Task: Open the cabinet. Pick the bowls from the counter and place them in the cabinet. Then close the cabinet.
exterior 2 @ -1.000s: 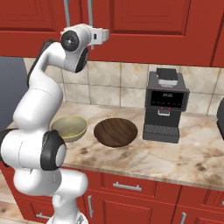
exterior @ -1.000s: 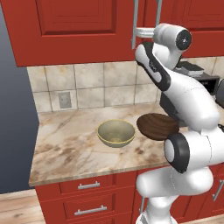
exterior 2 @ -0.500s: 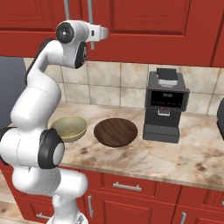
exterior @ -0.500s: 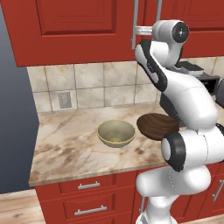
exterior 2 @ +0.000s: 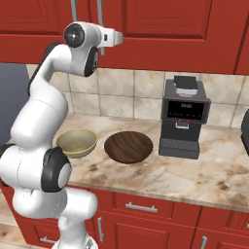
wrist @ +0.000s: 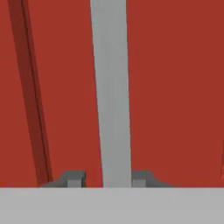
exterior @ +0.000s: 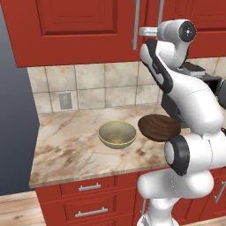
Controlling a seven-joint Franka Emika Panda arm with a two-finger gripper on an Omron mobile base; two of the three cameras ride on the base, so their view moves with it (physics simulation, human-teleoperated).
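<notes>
Gripper (wrist: 107,179) straddling vertical cabinet (wrist: 175,87) handle (wrist: 111,87), door shut.

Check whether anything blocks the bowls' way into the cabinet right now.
Yes: the cabinet doors are shut, so both bowls, the olive-tan bowl and the dark brown bowl on the counter, are barred. The gripper straddles a silver bar handle, closing on it.

The cabinet (exterior: 84,26) runs off the top edge in both base views, its bar handle (wrist: 111,92) cut short above; the dark brown bowl (exterior: 156,127) is slightly hidden behind the arm (left base view); the drawers (exterior 2: 146,214) are cropped below
</notes>
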